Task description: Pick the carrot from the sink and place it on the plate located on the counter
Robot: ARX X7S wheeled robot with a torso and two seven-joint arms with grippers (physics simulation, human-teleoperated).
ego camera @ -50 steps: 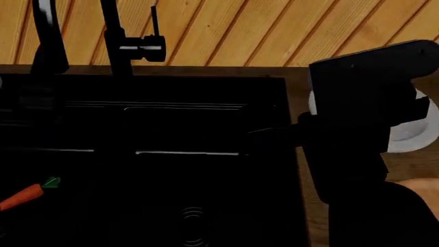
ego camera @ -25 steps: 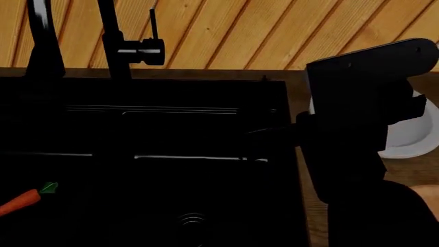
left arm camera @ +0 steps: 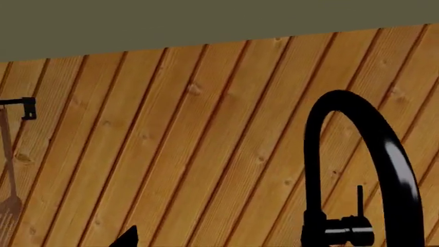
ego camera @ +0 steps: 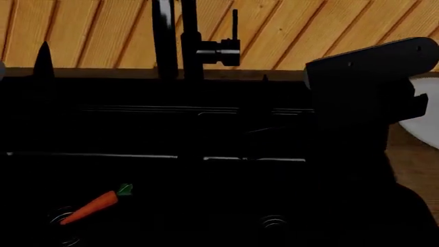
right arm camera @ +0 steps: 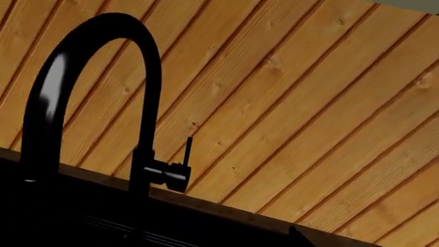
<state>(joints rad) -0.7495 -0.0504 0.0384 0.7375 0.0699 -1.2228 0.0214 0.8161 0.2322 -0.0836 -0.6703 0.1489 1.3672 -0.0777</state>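
Note:
The orange carrot with its green top lies in the left basin of the black sink, its thin end beside a round drain. Only a white sliver of the plate shows on the brown counter at the far right, behind my right arm. That arm's fingers reach left over the sink and merge with the dark basin. One black fingertip shows in the right wrist view. A pointed fingertip of my left gripper rises at the sink's back left and is also seen as a fingertip in the left wrist view. Neither gripper holds anything that I can see.
The tall black faucet with its side handle stands behind the sink, between the two arms. A slanted wood-plank wall backs the counter. A second drain sits in the right basin. A utensil hangs on the wall.
The whole head view has slid to the right: carrot, faucet and sink sit further right, and the plate is nearly off the right edge. The left fingertip has come into view.

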